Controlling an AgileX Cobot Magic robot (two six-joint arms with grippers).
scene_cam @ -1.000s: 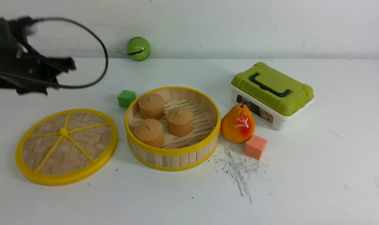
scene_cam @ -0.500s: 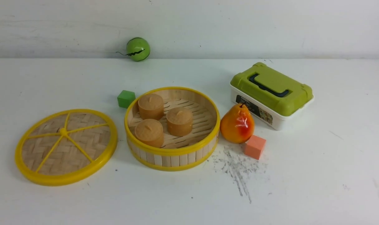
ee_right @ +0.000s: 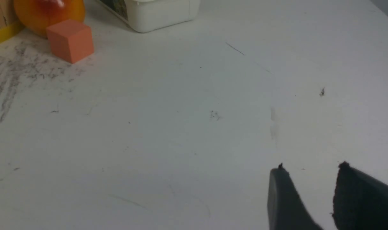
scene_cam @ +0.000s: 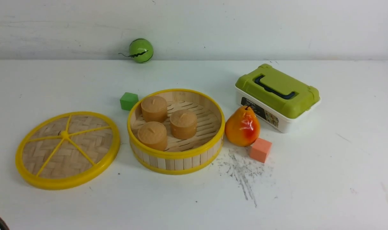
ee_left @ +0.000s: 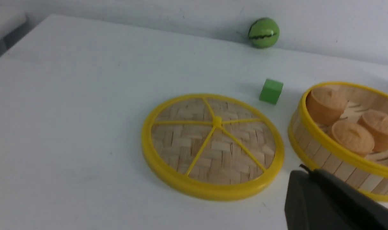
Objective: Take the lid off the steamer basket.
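The lid (scene_cam: 67, 149) lies flat on the table, left of the steamer basket (scene_cam: 176, 158) and apart from it. The basket is uncovered and holds three brown buns (scene_cam: 183, 124). Neither gripper shows in the front view. In the left wrist view my left gripper (ee_left: 304, 174) is one dark mass with its fingers together. It is empty and hangs in front of the gap between the lid (ee_left: 213, 145) and the basket (ee_left: 325, 159). My right gripper (ee_right: 310, 169) is open and empty over bare table.
A green ball (scene_cam: 141, 50) sits at the back wall and a green cube (scene_cam: 129, 101) behind the basket's left side. A pear (scene_cam: 242, 126), an orange cube (scene_cam: 260, 149) and a white box with a green lid (scene_cam: 277, 95) stand right of the basket.
My left arm, at the upper left of the front view a second ago, has left that view. Only a bit of cable shows at the bottom left corner. The lid and basket have not moved.
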